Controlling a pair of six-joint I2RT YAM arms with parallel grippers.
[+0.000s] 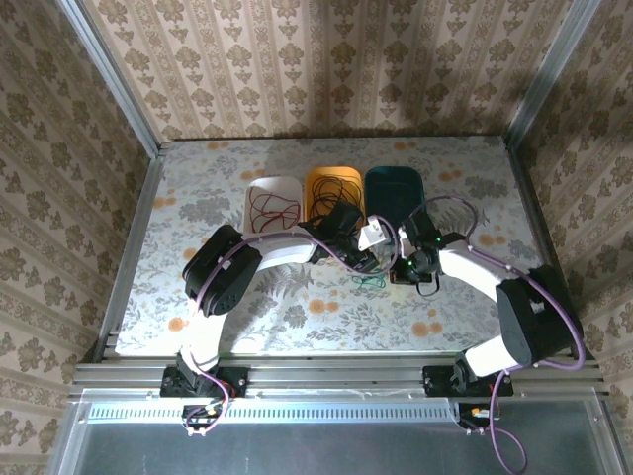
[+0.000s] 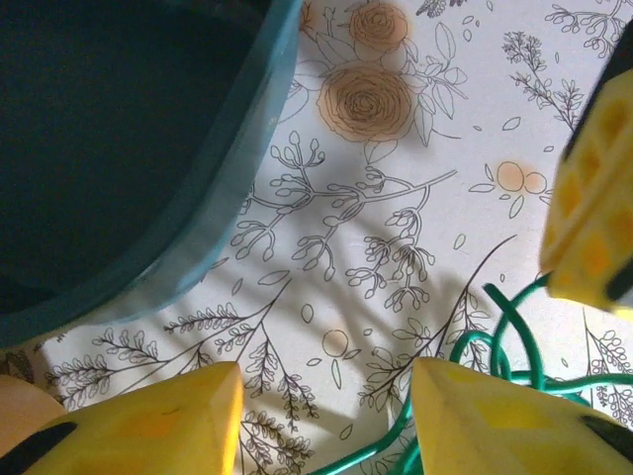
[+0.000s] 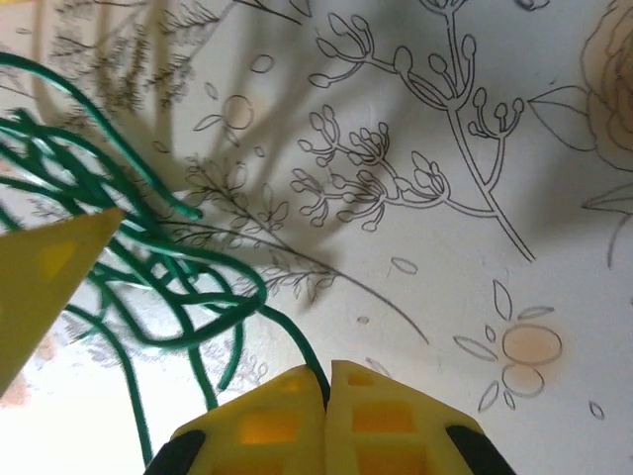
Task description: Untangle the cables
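On the worktop (image 1: 297, 317), near the teal bin (image 1: 394, 171): green cable (image 3: 168, 297) in a loose tangle; right jaws together, apparently nipping one strand at its edge; left jaws apart beside it, holding nothing; red cable (image 1: 272, 208) in white bin (image 1: 282, 179), black cable (image 1: 331, 193) in orange bin (image 1: 334, 169). Thin, light, limp, probably snag-prone; best pinched on one free strand, drawn out gently, never by the bundle.
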